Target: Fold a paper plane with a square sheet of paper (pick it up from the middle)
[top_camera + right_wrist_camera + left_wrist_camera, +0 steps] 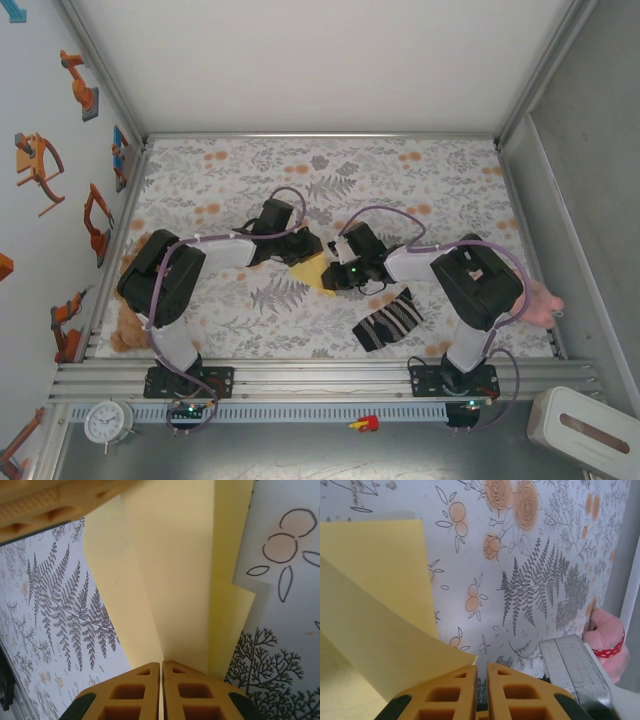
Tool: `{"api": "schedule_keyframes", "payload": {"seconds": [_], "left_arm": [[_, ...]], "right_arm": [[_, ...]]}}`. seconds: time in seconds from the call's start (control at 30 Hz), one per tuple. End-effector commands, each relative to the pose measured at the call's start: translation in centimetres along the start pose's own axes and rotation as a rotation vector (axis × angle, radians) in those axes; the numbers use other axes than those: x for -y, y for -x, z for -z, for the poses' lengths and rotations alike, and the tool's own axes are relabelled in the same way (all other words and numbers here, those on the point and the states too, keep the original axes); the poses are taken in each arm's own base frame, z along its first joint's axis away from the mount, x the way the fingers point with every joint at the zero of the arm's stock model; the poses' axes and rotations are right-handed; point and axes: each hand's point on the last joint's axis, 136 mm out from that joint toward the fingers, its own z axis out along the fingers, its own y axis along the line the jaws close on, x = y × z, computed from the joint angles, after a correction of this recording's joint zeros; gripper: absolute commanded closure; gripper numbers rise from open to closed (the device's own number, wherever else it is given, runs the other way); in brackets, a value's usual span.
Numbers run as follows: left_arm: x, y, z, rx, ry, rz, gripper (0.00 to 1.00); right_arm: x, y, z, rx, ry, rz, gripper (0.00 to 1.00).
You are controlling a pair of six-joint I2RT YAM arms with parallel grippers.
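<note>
The pale-yellow sheet of paper (pixel 310 270) lies folded in overlapping layers at the middle of the floral cloth, between both grippers. My right gripper (pixel 333 277) is shut on its near edge. In the right wrist view the fingers (pixel 162 662) meet with a sliver of paper (pixel 175 570) in the slit. My left gripper (pixel 303 250) comes in from the far left side. In the left wrist view its fingers (pixel 481 666) stand almost together, with cloth showing through the narrow slit. A raised flap of paper (pixel 375 580) ends at the left fingertip. One left finger (pixel 45 505) shows over the paper's far end.
A black-and-white striped sock (pixel 388 320) lies on the cloth (pixel 400 180) just right of the paper, near the right arm. A pink plush toy (pixel 542 300) sits at the right edge and a brown plush toy (pixel 128 332) at the left edge. Walls enclose the table.
</note>
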Motion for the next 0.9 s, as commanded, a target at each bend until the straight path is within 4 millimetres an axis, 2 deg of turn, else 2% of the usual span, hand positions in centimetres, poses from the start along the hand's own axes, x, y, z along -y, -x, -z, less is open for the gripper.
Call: {"api": "schedule_keyframes", "payload": {"seconds": [0.0, 0.47, 0.87], "left_arm": [[-2.2, -0.2, -0.5, 0.005, 0.087, 0.016, 0.86], [-5.5, 0.5, -0.8, 0.036, 0.209, 0.046, 0.91], [-6.6, 0.3, -0.5, 0.041, 0.248, 0.053, 0.92]], "right_arm": [[1.4, -1.5, -0.3, -0.059, -0.054, -0.031, 0.9], [1.9, -1.8, -0.4, -0.066, -0.072, -0.049, 0.91], [2.5, -2.3, -0.7, -0.073, -0.092, -0.069, 0.92]]}}
